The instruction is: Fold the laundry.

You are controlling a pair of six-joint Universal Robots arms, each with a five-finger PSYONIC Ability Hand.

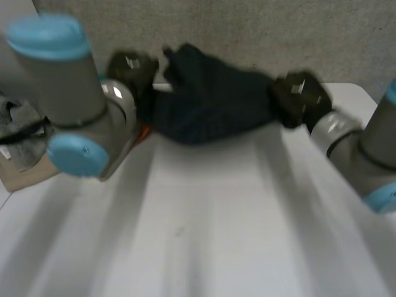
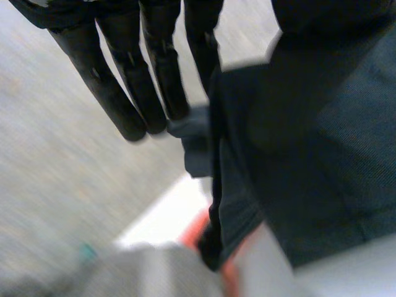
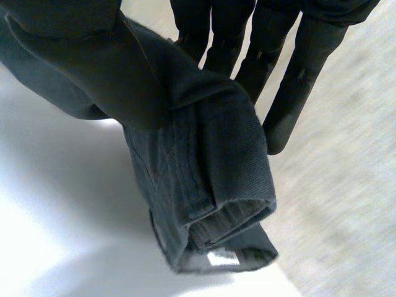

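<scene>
A dark navy garment (image 1: 210, 102) hangs bunched between my two hands over the far edge of the white table (image 1: 198, 216). My left hand (image 1: 133, 71) is at its left end. In the left wrist view its fingers (image 2: 130, 93) are straight and spread, and the garment (image 2: 309, 161) hangs beside them, with only an edge near the fingertips. My right hand (image 1: 300, 99) holds the right end. In the right wrist view the thumb (image 3: 80, 55) presses a folded edge of the garment (image 3: 210, 173) against the fingers (image 3: 291, 93), and a small white label shows at the hanging end.
Grey and tan cloth (image 1: 18, 142) lies at the table's left edge. Something orange (image 1: 143, 131) lies on the table under my left arm and below the garment. Grey floor lies beyond the table's far edge.
</scene>
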